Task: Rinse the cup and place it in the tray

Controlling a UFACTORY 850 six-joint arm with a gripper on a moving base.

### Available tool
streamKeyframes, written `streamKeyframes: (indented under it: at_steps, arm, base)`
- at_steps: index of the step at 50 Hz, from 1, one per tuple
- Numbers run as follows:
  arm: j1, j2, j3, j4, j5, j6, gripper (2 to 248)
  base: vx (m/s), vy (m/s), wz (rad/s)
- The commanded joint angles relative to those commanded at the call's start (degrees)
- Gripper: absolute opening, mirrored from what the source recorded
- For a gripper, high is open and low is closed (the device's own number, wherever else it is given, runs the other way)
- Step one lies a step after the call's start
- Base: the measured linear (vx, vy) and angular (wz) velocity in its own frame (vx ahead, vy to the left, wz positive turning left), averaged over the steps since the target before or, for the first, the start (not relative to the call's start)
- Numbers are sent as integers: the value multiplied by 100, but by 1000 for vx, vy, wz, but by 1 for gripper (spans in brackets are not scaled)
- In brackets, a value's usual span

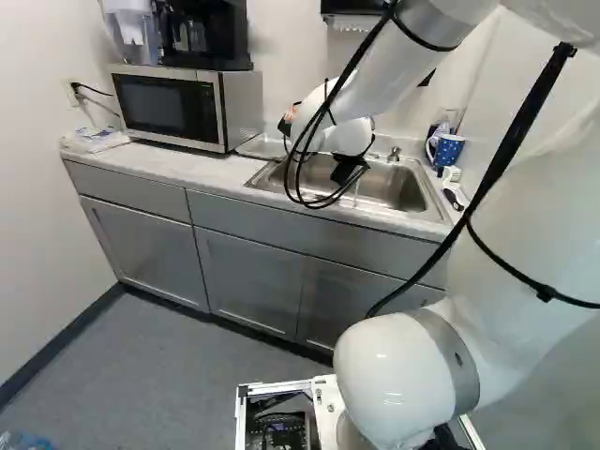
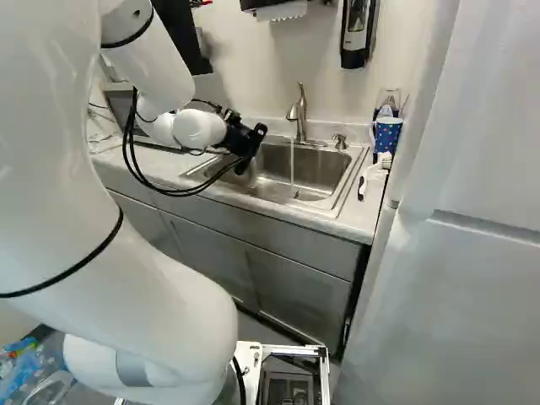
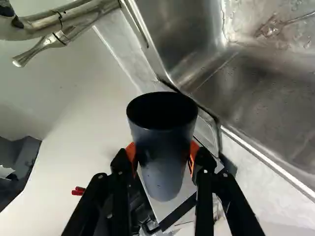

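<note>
In the right base view my gripper (image 2: 243,145) hangs over the left end of the sink (image 2: 342,194). The wrist view has the gripper (image 3: 162,156) shut on a dark blue-grey cup (image 3: 166,140), an orange pad at each side of it. The cup's wide dark mouth faces toward the wrist camera, beside the sink's edge; its inside is too dark to read. A thin stream of water (image 2: 292,164) falls from the faucet (image 2: 299,114) into the basin, right of the gripper. I cannot make out a tray for certain.
A microwave (image 1: 173,105) stands on the counter left of the sink. Right of the sink are a blue dotted mug (image 2: 388,133), a brush (image 2: 371,175) and a soap pump (image 2: 339,142). A soap dispenser (image 2: 356,34) hangs on the wall; cabinets (image 1: 248,281) front the counter.
</note>
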Motion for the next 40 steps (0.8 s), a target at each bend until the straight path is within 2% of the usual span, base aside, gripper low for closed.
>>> streamKeyframes:
  at_steps: [23,29,40]
  arm:
    - [0,0,0,0,0,-34,121]
    - [0,0,0,0,0,-282,121]
    - [0,0,0,0,0,-908,121]
  base:
    - [0,0,0]
    - [0,0,0]
    - [0,0,0]
